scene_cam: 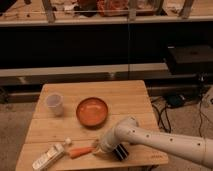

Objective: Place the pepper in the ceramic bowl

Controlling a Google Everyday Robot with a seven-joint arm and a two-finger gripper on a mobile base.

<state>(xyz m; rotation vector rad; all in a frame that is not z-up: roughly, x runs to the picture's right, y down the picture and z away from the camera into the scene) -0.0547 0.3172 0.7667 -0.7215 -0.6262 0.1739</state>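
Gripper (101, 147) is low near the front edge of the table (125, 95), against the right end of the pepper (80, 151); whether it grips cannot be told. The pepper lies flat between the gripper and a white bottle (48, 157). The ceramic bowl (92, 100) stands behind, apart. A plastic cup (54, 104) stands left of the bowl.

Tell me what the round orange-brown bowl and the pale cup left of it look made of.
The round orange-brown bowl looks like glazed ceramic: thick darker rim, soft sheen. The translucent white cup is probably thin plastic, given its milky walls; frosted glass is possible. The gripper sits at one end of the small orange-red pepper.
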